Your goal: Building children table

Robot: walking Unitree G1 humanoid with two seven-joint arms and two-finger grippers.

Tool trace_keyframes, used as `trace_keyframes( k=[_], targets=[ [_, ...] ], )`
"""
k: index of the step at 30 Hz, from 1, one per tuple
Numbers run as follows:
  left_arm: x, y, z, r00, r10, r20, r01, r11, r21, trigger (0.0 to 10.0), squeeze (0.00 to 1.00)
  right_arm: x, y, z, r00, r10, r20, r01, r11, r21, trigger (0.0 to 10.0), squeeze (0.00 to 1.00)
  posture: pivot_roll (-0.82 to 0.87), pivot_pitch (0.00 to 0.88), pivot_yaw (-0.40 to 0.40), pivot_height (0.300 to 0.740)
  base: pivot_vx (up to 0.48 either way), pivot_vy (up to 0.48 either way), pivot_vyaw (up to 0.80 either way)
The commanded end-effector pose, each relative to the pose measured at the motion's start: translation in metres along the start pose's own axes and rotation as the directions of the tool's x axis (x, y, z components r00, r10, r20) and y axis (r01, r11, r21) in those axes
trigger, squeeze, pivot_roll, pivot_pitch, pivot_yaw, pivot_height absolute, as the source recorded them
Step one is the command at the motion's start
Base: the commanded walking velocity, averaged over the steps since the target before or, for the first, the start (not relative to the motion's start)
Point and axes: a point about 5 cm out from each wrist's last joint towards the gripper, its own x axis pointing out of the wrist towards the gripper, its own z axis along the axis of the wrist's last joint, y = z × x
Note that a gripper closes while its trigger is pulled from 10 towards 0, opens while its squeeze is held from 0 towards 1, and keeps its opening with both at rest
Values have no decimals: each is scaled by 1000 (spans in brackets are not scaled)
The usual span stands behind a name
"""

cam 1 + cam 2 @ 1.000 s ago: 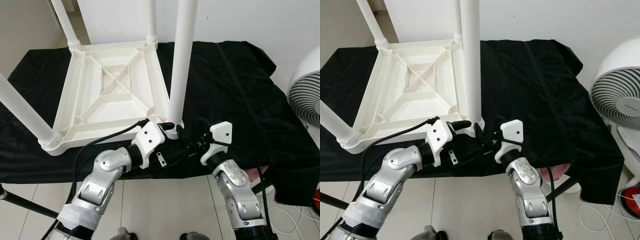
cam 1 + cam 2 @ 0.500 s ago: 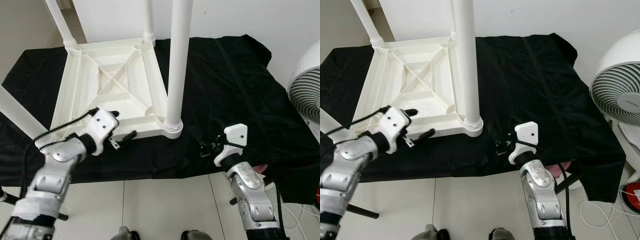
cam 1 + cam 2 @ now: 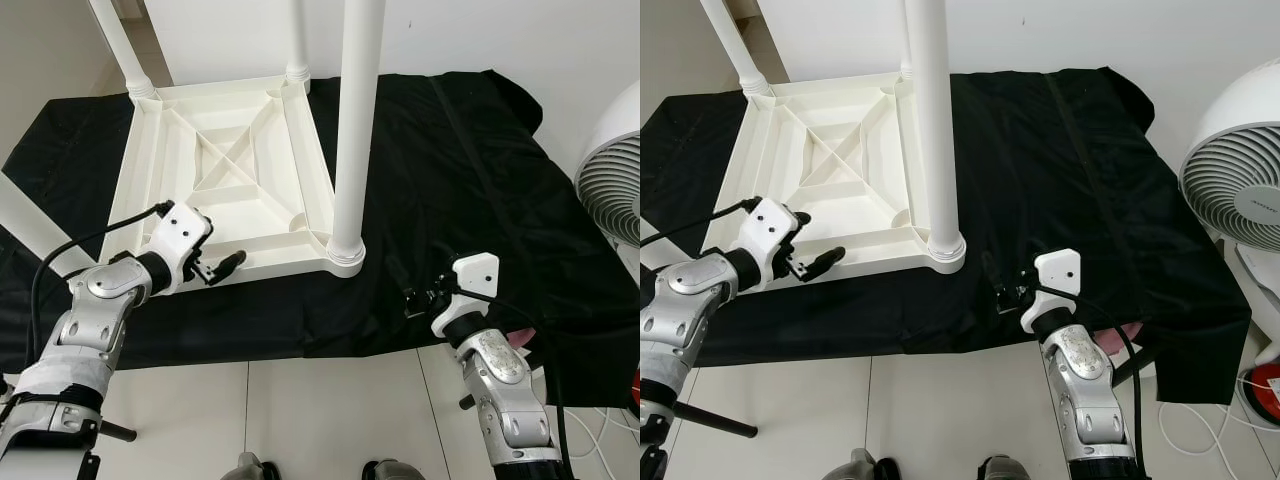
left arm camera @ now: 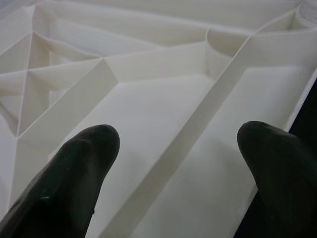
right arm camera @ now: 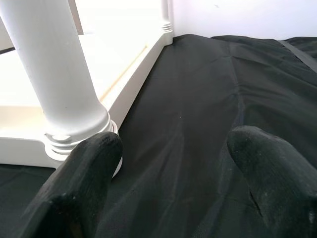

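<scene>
White children table (image 3: 225,185) upside down on black cloth (image 3: 470,190) over tabletop, ribbed underside up, legs pointing upward. Near-right leg (image 3: 355,120) seated upright in corner socket. Left gripper (image 3: 222,268) at table's near edge, left of that leg, fingers spread wide over rim, gripping nothing. Right gripper (image 3: 415,298) low over cloth, right of near-right leg and apart from it, fingers parted, empty. White fan (image 3: 1240,180) at far right. Tiled floor (image 3: 330,420) below
</scene>
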Motion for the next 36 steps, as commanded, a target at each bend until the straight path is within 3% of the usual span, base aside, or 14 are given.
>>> trace_keyframes(
  k=[1, 7, 8, 9, 14, 24, 25, 31, 32, 33, 34, 35, 36],
  targets=[
    [-1, 1, 7, 998, -15, 54, 18, 999, -50, 10000, 0, -1, 0, -2, 1000, 1, -4, -1, 1000, 3, 10000, 0, -142, 96, 97, 740, 0, 0, 0],
    [1, -3, 13, 994, -47, 100, 54, 996, -72, 10000, 0, 0, 0, -3, 1000, 1, -4, -1, 1000, 3, 10000, 0, -143, 95, 97, 740, 0, 0, 0],
    [1, -17, 6, 986, -150, 78, 155, 986, -55, 10000, 0, 1, 0, -3, 1000, 12, -5, -12, 1000, -2, 10000, 0, -142, 93, 90, 740, 0, 0, 0],
    [1, -22, 2, 982, -181, 61, 183, 982, -46, 10000, 0, 2, -1, -3, 1000, 15, -6, -15, 1000, -3, 10000, 0, -142, 93, 90, 740, 0, 0, 0],
    [2, -27, -10, 980, -198, -1, 198, 980, -16, 10000, 0, 4, -4, -2, 1000, 14, -5, -14, 1000, -12, 10000, 0, -141, 93, 88, 740, 0, 0, 0],
    [9, -9, -23, 988, -61, -144, 64, 998, 17, 10000, 0, 5, -6, -1, 1000, 11, 0, -11, 1000, -21, 10000, 0, -143, 91, 87, 740, 0, 0, 0],
    [10, -3, -25, 984, -11, -175, 13, 1000, 8, 10000, 0, 5, -6, -1, 1000, 6, 0, -6, 1000, -21, 10000, 0, -146, 92, 91, 740, 0, 0, 0],
    [11, 0, -25, 983, 38, -178, -47, 998, -45, 10000, 0, 5, -5, -2, 1000, -1, 0, 1, 1000, -24, 10000, 0, -149, 95, 94, 740, 0, 0, 0],
    [11, 0, -26, 984, 45, -175, -57, 997, -61, 8549, 0, 5, -5, -2, 1000, -2, -1, 2, 1000, -23, 10000, 0, -149, 95, 94, 740, 0, 0, 0],
    [11, 0, -26, 984, 45, -175, -57, 997, -61, 8549, 0, 5, -5, -2, 1000, -2, -1, 2, 1000, -23, 10000, 0, -149, 95, 94, 740, 0, 0, 0],
    [11, 0, -27, 982, 61, -177, -74, 995, -72, 4157, 0, 5, -5, -2, 1000, -3, -1, 3, 1000, -24, 10000, 0, -148, 97, 95, 740, 0, 0, 0],
    [11, 0, -27, 982, 61, -177, -74, 995, -72, 4157, 0, 5, -5, -2, 1000, -3, -1, 3, 1000, -24, 10000, 0, -148, 97, 95, 740, 0, 0, 0],
    [12, 0, -27, 981, 69, -180, -86, 993, -84, 2275, 0, 5, -5, -2, 1000, -4, 0, 4, 1000, -24, 10000, 0, -148, 97, 95, 740, 0, 0, 0]
  ],
)
